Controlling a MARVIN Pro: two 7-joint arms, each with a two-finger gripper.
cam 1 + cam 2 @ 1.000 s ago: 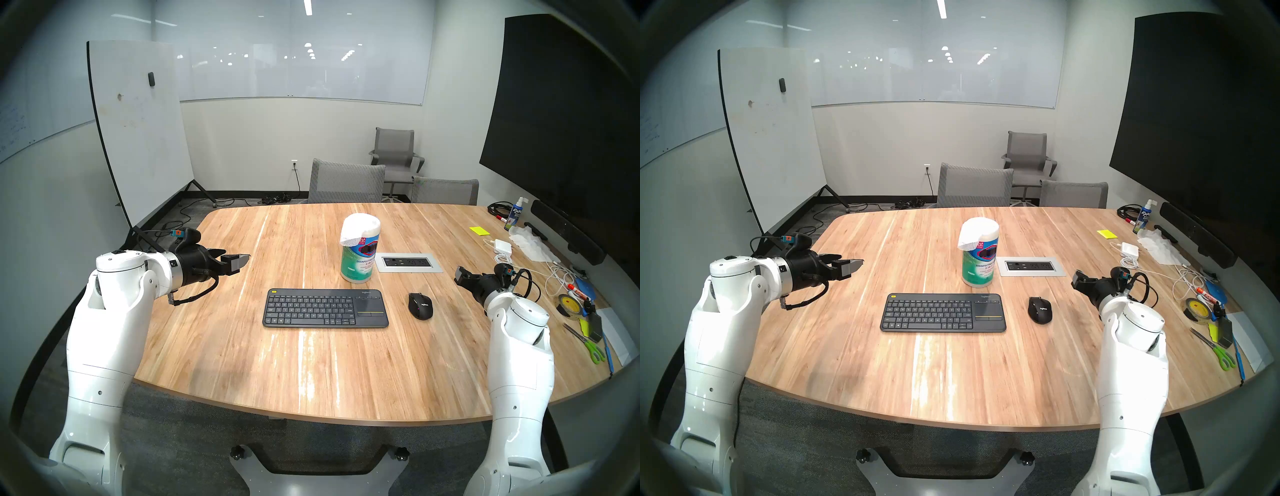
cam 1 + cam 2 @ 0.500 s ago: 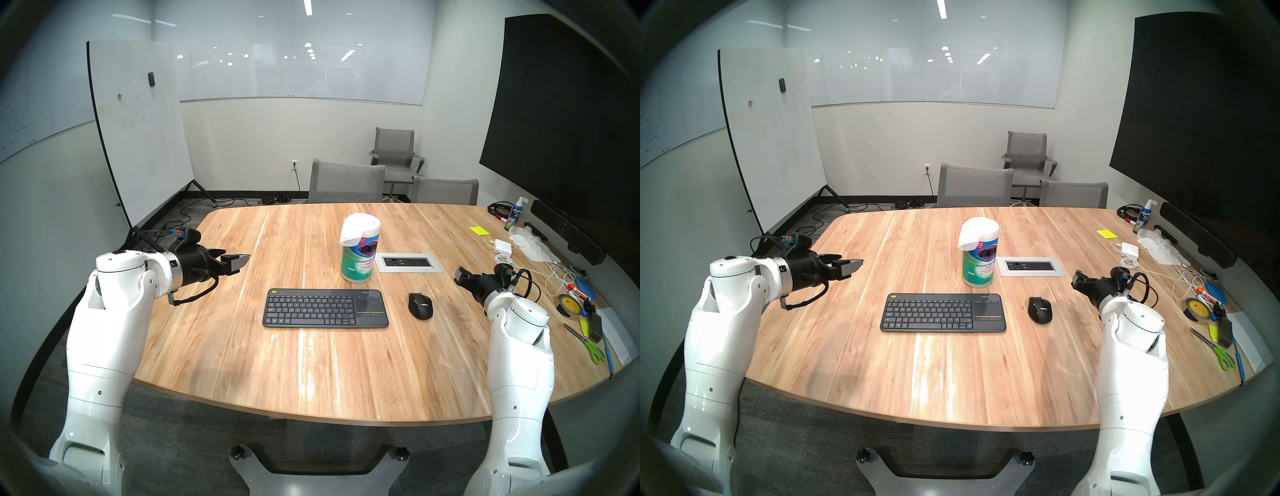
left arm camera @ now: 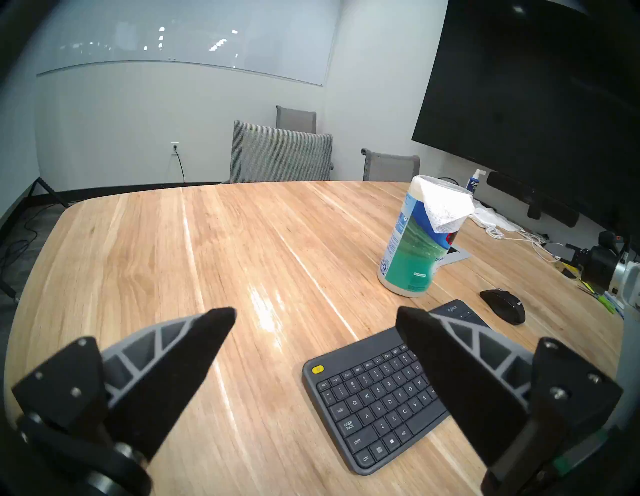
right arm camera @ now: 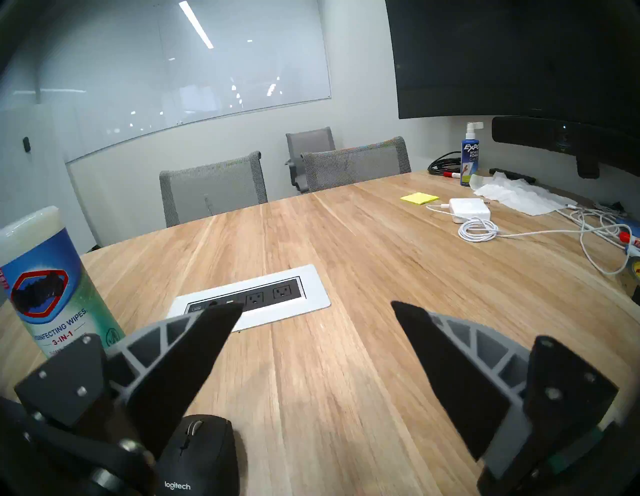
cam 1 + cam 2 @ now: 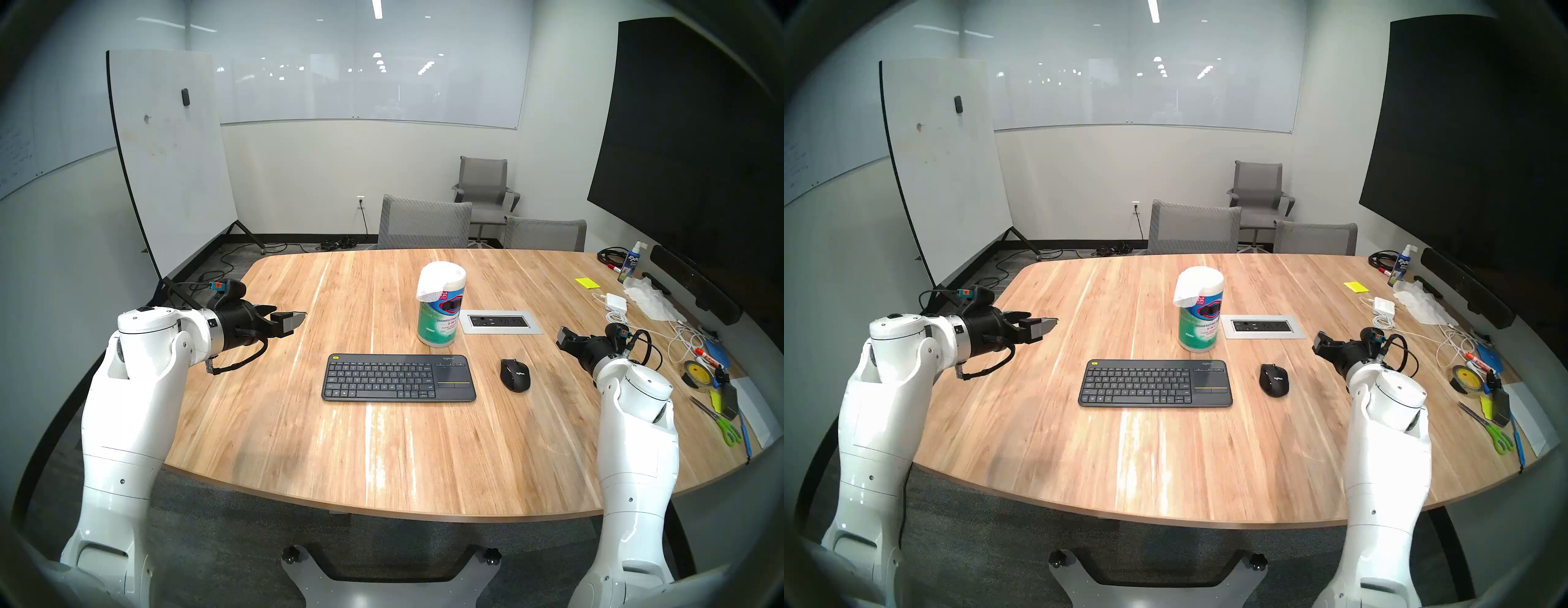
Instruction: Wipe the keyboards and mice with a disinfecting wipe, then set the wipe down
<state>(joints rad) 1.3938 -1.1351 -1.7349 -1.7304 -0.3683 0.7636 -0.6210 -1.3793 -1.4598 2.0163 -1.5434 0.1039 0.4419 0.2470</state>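
The dark grey keyboard point(image 5: 399, 378) lies flat at the table's middle front, and shows in the left wrist view point(image 3: 377, 398). The black mouse point(image 5: 514, 374) sits to its right, and shows in the right wrist view point(image 4: 197, 457). The white dotted wipe point(image 5: 432, 282) hangs over the top of the teal-labelled canister point(image 5: 439, 327) behind the keyboard. It also shows in the left wrist view point(image 3: 446, 207). My left gripper point(image 5: 299, 319) is open and empty above the table's left side. My right gripper point(image 5: 562, 335) is open and empty, right of the mouse.
A white power outlet plate point(image 5: 500, 322) is set into the table right of the canister. Cables, a charger point(image 5: 615, 302), crumpled tissues point(image 5: 649, 299), a spray bottle point(image 5: 632, 261), tape and scissors point(image 5: 721, 424) crowd the right edge. Grey chairs point(image 5: 424, 223) stand at the far side.
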